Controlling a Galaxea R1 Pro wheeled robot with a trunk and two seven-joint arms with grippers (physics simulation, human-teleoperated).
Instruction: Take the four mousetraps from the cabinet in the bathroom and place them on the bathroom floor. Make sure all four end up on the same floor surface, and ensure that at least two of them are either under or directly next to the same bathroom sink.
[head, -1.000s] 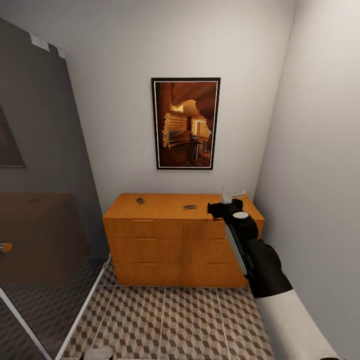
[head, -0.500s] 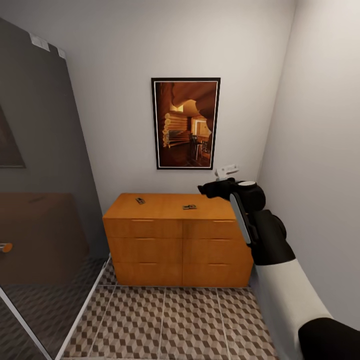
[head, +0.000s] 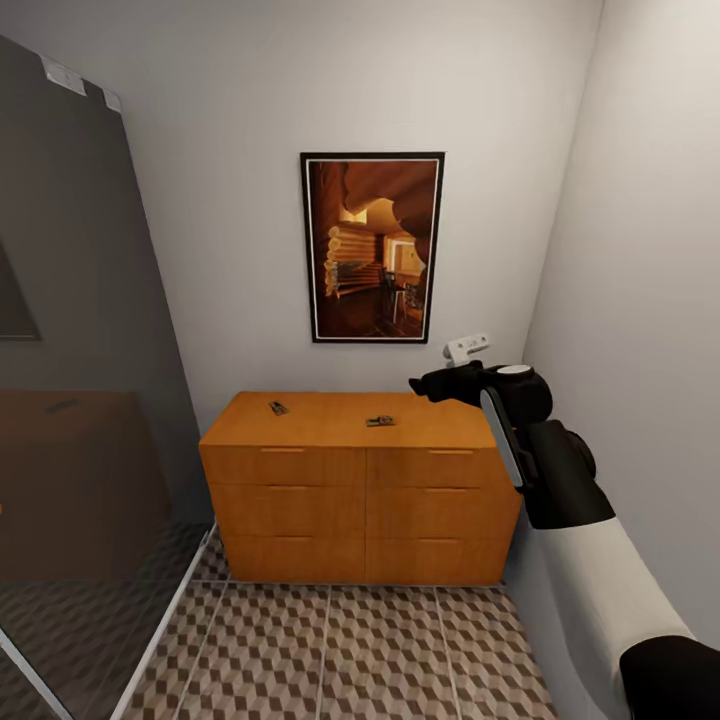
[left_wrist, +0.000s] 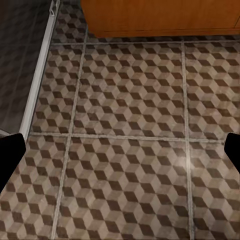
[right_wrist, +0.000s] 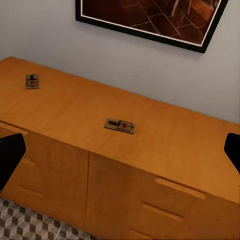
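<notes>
The orange-brown cabinet (head: 360, 490) stands against the far wall. Two mousetraps lie on its flat top, one near the back left (head: 278, 407) and one around the middle (head: 380, 421). The right wrist view shows the same two mousetraps, the left one (right_wrist: 32, 81) and the middle one (right_wrist: 119, 125). My right gripper (head: 428, 385) hovers above the cabinet's right end, open and empty (right_wrist: 120, 152). My left gripper (left_wrist: 120, 155) hangs open over the cube-patterned bathroom floor (left_wrist: 130, 100), holding nothing. The sink is out of view.
A framed brown picture (head: 372, 247) hangs above the cabinet. A dark glass panel (head: 80, 350) with a pale floor rail (left_wrist: 40, 70) closes off the left side. The right wall (head: 650, 300) is close to my right arm. Tiled floor (head: 330, 650) lies before the cabinet.
My right gripper has risen from the cabinet top's right end and now hovers above it. The head view has shifted slightly; both mousetraps stay where they were.
</notes>
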